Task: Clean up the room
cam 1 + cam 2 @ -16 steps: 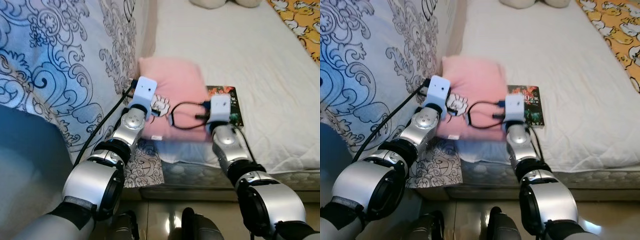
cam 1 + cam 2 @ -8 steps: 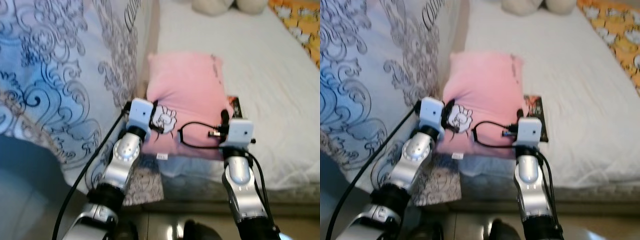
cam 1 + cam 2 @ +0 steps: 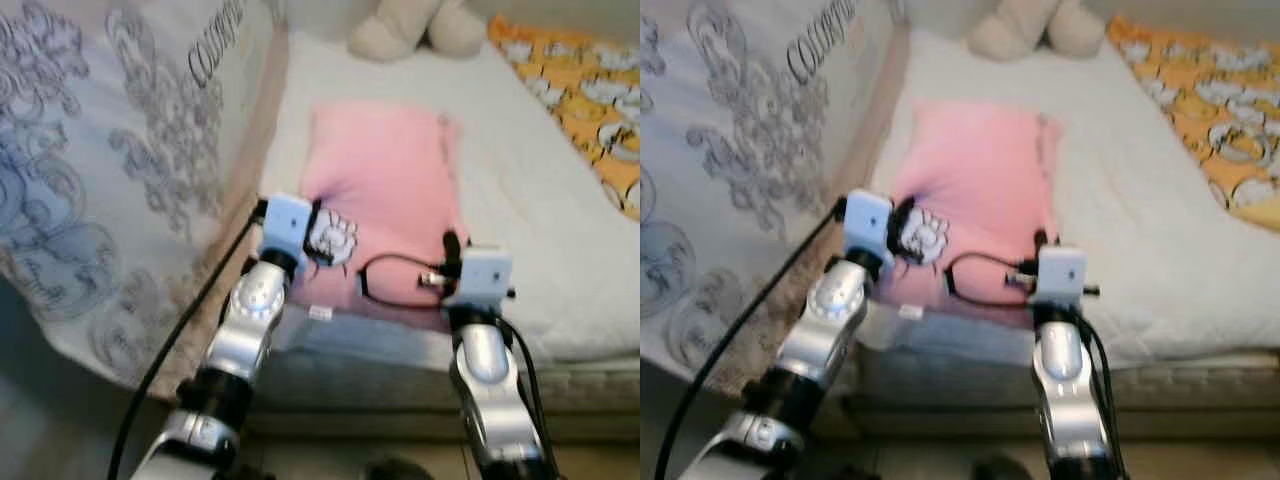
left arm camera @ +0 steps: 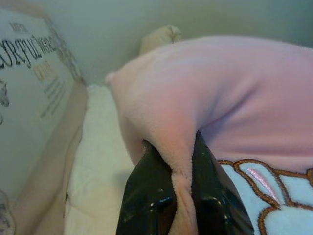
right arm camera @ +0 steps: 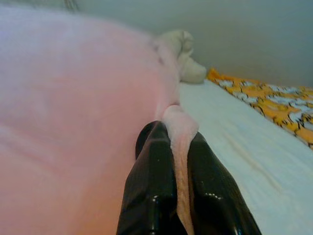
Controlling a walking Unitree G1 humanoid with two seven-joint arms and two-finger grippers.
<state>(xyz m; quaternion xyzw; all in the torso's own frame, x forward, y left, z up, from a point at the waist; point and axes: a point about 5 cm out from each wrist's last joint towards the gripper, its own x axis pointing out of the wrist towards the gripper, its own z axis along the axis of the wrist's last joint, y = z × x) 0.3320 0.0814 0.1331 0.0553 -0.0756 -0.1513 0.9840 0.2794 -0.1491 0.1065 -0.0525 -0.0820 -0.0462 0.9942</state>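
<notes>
A pink pillow [image 3: 385,190] with a white embroidered patch is held up above the white bed [image 3: 560,250]. My left gripper [image 4: 177,196] is shut on the pillow's near left edge, the pink fabric pinched between its black fingers [image 4: 149,196]. My right gripper [image 5: 180,161] is shut on the near right corner, with a fold of pillow [image 5: 73,98] squeezed between its fingers [image 5: 151,186]. In the eye views both wrists, left [image 3: 288,222] and right [image 3: 482,275], sit at the pillow's near edge.
A quilt with grey and blue scroll print [image 3: 110,170] hangs over the bed's left side. A cream plush toy [image 3: 405,25] sits at the head of the bed, and an orange patterned blanket [image 3: 590,110] lies at the right. The mattress edge [image 3: 400,365] runs below my wrists.
Both grippers have lifted the pillow up off the bed. It now hides the book seen beside it earlier. The camera has tilted up.
</notes>
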